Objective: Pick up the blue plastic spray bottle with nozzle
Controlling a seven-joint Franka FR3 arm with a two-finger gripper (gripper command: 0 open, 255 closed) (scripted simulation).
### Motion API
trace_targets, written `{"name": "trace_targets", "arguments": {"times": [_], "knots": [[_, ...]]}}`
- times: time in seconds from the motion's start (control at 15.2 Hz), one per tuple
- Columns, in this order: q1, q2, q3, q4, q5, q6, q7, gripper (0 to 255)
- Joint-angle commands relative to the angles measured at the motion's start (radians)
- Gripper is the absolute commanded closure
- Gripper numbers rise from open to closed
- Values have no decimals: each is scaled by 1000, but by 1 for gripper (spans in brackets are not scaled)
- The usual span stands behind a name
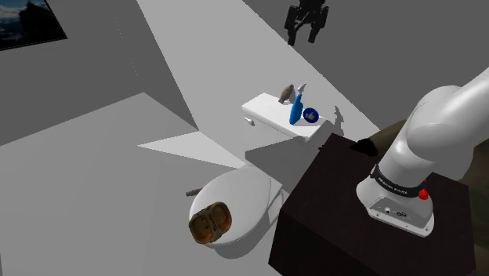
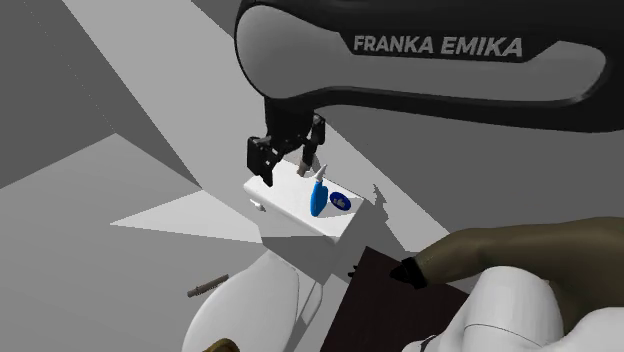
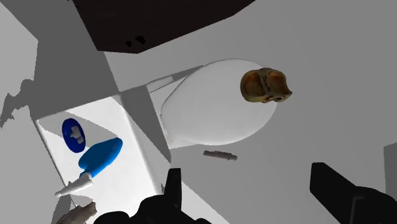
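Observation:
A blue spray bottle (image 1: 296,110) with a pale nozzle stands upright on the white toilet tank top (image 1: 262,106); the second exterior view also has the bottle (image 2: 318,197), and the wrist view has the bottle (image 3: 102,158). My black gripper (image 1: 305,36) hangs open well above the tank, with nothing between its fingers. In the second exterior view the gripper (image 2: 287,165) is up and left of the bottle. From the wrist camera the gripper (image 3: 254,194) has its fingers wide apart, and the bottle is off to one side of them, not between them.
A blue round disc (image 1: 311,114) and a grey-brown object (image 1: 286,92) share the tank top beside the bottle. A brown lumpy object (image 1: 210,222) rests on the white toilet lid (image 1: 243,192). A small grey piece (image 1: 192,190) lies on the floor. The dark stand (image 1: 345,212) adjoins the toilet.

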Motion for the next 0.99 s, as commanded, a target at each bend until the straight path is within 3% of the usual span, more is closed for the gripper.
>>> {"name": "trace_targets", "arguments": {"times": [0.0, 0.92], "knots": [[-15, 70, -19, 23, 15, 28, 25, 0], [-118, 567, -156, 277, 201, 121, 137, 0]]}}
